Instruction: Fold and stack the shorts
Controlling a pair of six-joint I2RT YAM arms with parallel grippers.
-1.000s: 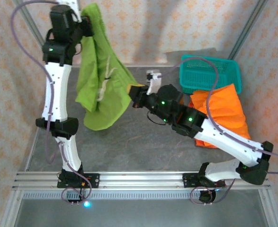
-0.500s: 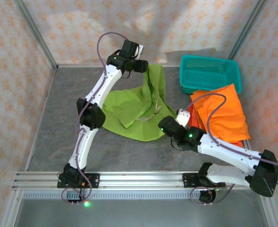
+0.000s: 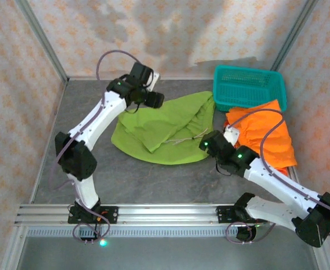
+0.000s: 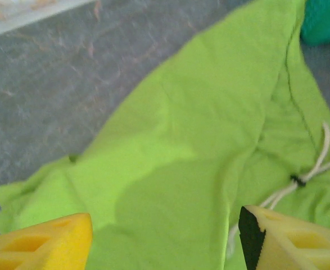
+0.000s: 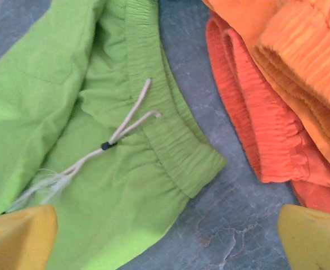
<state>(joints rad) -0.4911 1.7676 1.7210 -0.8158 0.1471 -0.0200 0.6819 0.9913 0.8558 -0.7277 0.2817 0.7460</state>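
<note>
Grey marbled table (image 3: 153,180), patterned walls.
Left gripper (image 4: 165,230): jaws apart, empty, over the far-left edge of the lime-green shorts (image 3: 165,126).
Right gripper (image 5: 165,225): jaws wide, empty, above the waistband and drawstring (image 5: 128,121).
Lime-green shorts: mid-table, creased, partly doubled over.
Orange shorts (image 3: 269,132): heaped just to the right, against the teal basket (image 3: 246,70).
Advice: smooth flat, square the waistband, tuck the string in, then fold.

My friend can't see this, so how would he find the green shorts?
Look at the grey table, just left of the teal basket. The green shorts lie spread out there. Only they are green; the orange shorts lie beside them.
</note>
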